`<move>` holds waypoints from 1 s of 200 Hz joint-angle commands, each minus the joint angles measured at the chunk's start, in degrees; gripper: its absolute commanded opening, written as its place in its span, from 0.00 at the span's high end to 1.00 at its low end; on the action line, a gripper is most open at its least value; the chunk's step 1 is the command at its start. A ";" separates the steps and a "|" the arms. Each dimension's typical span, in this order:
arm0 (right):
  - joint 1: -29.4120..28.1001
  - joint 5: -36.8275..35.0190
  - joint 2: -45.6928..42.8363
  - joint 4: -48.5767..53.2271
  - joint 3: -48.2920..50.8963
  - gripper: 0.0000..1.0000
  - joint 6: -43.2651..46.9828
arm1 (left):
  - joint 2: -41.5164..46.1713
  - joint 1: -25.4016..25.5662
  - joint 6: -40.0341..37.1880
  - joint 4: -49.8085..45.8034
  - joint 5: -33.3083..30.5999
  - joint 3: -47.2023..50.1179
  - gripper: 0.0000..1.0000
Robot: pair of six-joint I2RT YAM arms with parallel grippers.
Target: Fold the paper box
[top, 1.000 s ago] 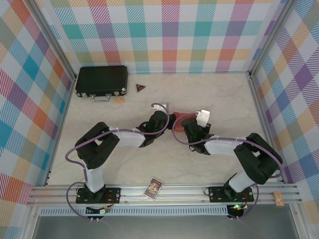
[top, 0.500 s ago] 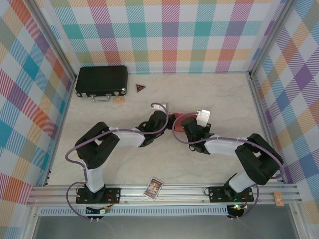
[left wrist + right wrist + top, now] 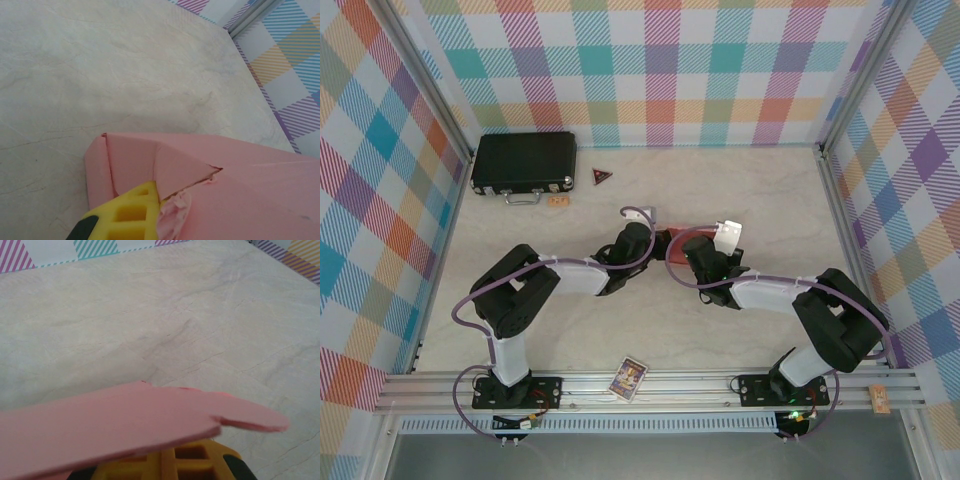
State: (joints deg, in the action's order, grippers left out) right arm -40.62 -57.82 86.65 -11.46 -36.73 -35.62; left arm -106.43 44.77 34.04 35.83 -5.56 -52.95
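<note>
Paper box at centre of table. Your left gripper has just finished clamping box's 9 o'clock end; card crumpled there. Right gripper stays clenched on 3 o'clock end. Both ends secured, so fold can likely proceed.

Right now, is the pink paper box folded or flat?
Partly folded. In the left wrist view, the paper box has creased flaps bent into a corner. Finished? Cannot tell.
</note>
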 commanded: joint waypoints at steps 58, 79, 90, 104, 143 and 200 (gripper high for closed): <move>-0.95 1.00 -2.71 4.46 2.88 1.00 -2.34 | -0.57 -0.24 -3.13 2.60 1.49 5.62 0.95; -1.49 1.04 -3.25 4.70 3.45 1.00 -2.35 | -0.59 -0.21 -3.69 3.10 1.43 6.69 0.95; -1.72 1.05 -3.24 4.72 3.70 0.99 -2.11 | -0.62 -0.04 -4.11 3.10 1.43 7.12 0.94; -2.10 1.04 -3.24 5.15 3.98 0.98 -2.08 | -0.62 0.15 -4.69 3.19 1.54 7.43 0.94; -2.62 0.97 -3.86 6.22 4.54 0.95 -2.70 | -0.17 0.49 -5.88 2.98 1.60 8.60 0.93; -3.47 0.91 -5.15 8.81 6.10 0.92 -4.37 | -0.17 0.86 -6.83 2.65 1.44 10.30 0.93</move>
State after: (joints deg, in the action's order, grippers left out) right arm -44.23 -55.35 83.02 -6.85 -32.32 -38.35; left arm -106.43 45.47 27.79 42.39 -3.86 -45.08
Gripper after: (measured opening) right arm 0.076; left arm 0.069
